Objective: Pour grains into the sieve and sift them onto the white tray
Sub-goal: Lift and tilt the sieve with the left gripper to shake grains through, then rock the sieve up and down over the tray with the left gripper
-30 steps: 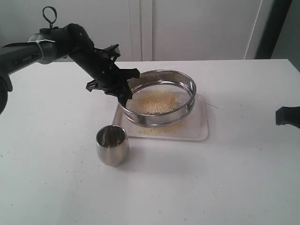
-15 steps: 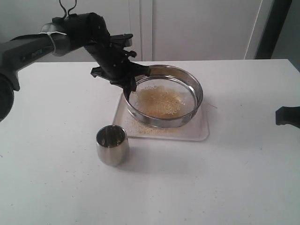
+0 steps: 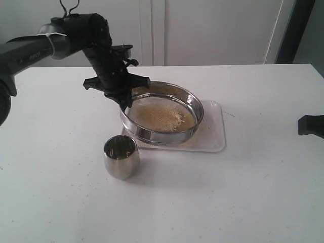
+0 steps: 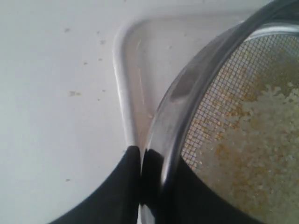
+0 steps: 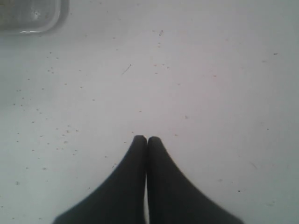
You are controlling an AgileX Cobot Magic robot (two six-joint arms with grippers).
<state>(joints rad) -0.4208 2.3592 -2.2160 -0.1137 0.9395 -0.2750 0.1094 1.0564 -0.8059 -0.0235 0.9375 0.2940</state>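
Observation:
My left gripper [image 3: 124, 102] is shut on the left wall of the sieve [image 3: 195, 107], one finger outside the steel ring and one inside. The sieve hangs over the left part of the white tray [image 3: 215, 139], and I cannot tell whether they touch. Yellow and pale grains [image 3: 161, 117] cover its mesh. In the left wrist view the gripper [image 4: 159, 161] pinches the sieve wall [image 4: 184, 88]. Grains [image 4: 261, 140] lie on the mesh, with the tray rim [image 4: 122, 88] below. My right gripper [image 3: 310, 125] is shut and empty at the table's right edge.
A small steel cup [image 3: 121, 157] stands upright on the white table in front of the tray's left corner. In the right wrist view the shut gripper [image 5: 147, 138] hovers above speckled tabletop, with a tray corner [image 5: 28, 18] far off.
The left gripper carried the sieve up and to the right, then back to the left and lower over the tray. The grains shifted on the mesh. The right gripper stayed still.

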